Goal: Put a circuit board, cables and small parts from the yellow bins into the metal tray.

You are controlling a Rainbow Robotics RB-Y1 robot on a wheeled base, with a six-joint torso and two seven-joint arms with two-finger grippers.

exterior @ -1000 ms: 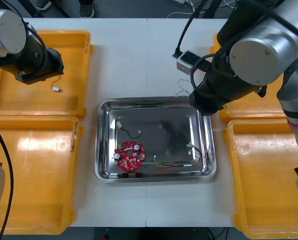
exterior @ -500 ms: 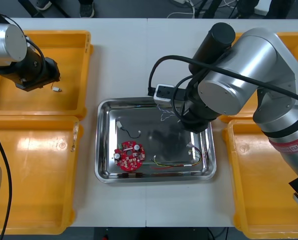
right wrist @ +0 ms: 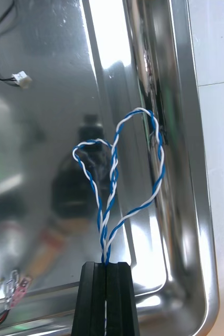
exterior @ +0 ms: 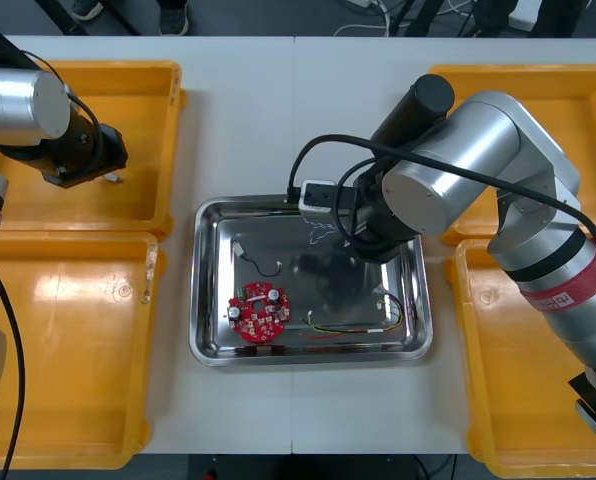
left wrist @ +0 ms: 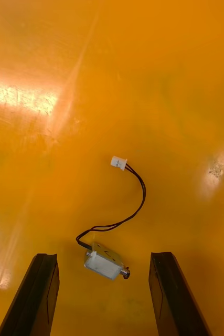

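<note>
Right gripper (right wrist: 106, 266) is pinching the twisted blue and white cable (right wrist: 113, 181), fingers clamped tight on its end. It is hanging over the metal tray (exterior: 206, 300) by the tray's far edge, with the cable loops dangling above the shiny floor. In the tray's near left a red circuit board (exterior: 259, 311) is lying. Left gripper (left wrist: 102, 255) is hovering, fingers spread wide, over a small metal part (left wrist: 105, 264) in the far yellow bin (exterior: 148, 120) left of the tray.

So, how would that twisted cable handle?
Probably floppy: pinched by the right gripper over the metal tray, the blue and white cable forms loose loops. Thin, so likely light; rolling unlikely. Left gripper hovers over a yellow bin.
</note>
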